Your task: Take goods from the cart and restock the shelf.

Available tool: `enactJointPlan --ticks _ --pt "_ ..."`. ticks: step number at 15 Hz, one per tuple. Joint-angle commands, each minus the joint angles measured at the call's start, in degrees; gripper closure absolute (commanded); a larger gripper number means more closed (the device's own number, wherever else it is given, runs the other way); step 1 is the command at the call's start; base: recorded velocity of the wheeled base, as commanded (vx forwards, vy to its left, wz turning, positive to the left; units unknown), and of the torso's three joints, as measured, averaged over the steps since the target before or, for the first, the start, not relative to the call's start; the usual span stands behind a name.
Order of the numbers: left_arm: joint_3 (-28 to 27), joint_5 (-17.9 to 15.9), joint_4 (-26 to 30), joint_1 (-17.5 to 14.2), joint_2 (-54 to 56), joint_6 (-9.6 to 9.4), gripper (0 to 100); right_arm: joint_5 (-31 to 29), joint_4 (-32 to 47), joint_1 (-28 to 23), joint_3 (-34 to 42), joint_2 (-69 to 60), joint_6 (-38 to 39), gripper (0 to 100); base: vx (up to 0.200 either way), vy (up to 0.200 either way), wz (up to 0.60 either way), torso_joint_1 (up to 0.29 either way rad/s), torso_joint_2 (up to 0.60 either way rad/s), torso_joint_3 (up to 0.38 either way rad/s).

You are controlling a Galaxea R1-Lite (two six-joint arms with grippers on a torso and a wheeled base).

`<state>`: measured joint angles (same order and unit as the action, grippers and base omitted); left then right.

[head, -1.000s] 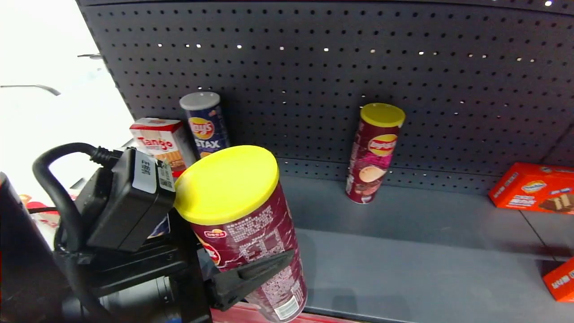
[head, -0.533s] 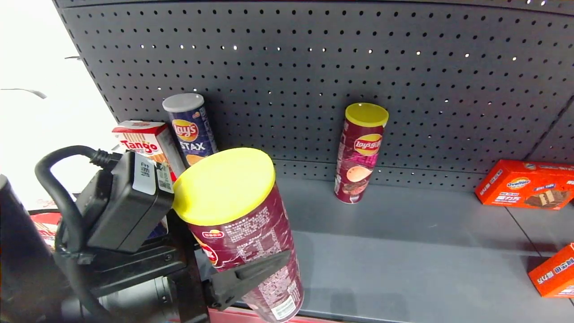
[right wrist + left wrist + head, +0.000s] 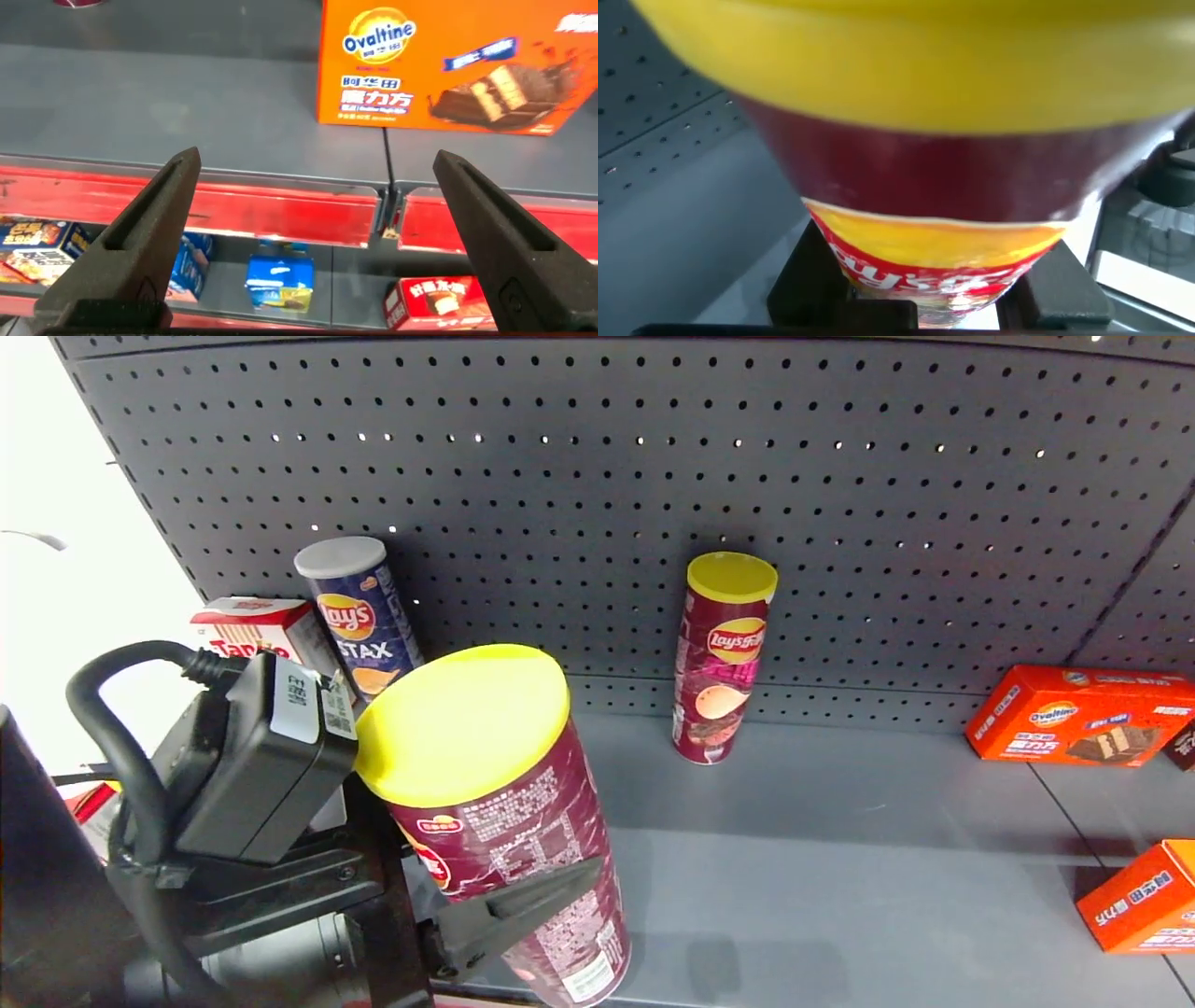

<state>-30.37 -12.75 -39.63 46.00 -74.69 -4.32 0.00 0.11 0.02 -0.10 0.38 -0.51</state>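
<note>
Head view, left to right: a wafer box (image 3: 257, 625) and a blue can (image 3: 359, 625) stand at the back left of the shelf (image 3: 840, 859), against the pegboard (image 3: 653, 457). Just in front of them, the left jaws are clamped on the lower half of the held can (image 3: 495, 775) (maroon, yellow lid). Its long axis is near upright, lid up and leaning left, base by the shelf's front edge. I cannot tell whether the base touches the shelf. At mid-shelf a second maroon can (image 3: 719, 663) stands upright against the pegboard, well apart from the held can. An orange box (image 3: 1074, 714) lies back right and a second orange box (image 3: 1134, 896) front right.

Right wrist view: the right jaws gape wide, holding nothing, with an orange box (image 3: 448, 65) on the shelf ahead.
</note>
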Motion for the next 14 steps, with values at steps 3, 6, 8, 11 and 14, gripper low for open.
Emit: enactJointPlan --ticks 3,6,8,11,14 --pt "1.01 0.10 -0.09 -0.12 0.16 0.01 100 -1.67 -0.02 -0.20 -0.17 0.06 -0.45 0 0.000 0.000 0.00 0.000 0.00 0.000" --pt "1.54 0.10 -0.01 -0.12 1.39 0.01 100 -2.29 0.07 -0.38 -0.25 0.24 -1.86 0 0.000 0.000 0.00 0.000 0.00 0.000" --pt "1.80 0.18 0.17 -0.12 2.62 0.10 100 -2.46 0.07 -0.38 -0.25 0.24 -2.04 0 0.000 0.000 0.00 0.000 0.00 0.000" --pt "2.42 0.36 0.43 -1.17 4.20 0.36 100 -0.88 -5.21 1.47 -24.78 24.67 2.80 0 0.000 0.000 0.00 0.000 0.00 0.000" --pt "3.38 0.62 0.08 -2.67 4.03 0.27 100 5.19 -5.82 5.69 -20.91 25.37 2.36 0 0.000 0.000 0.00 0.000 0.00 0.000"
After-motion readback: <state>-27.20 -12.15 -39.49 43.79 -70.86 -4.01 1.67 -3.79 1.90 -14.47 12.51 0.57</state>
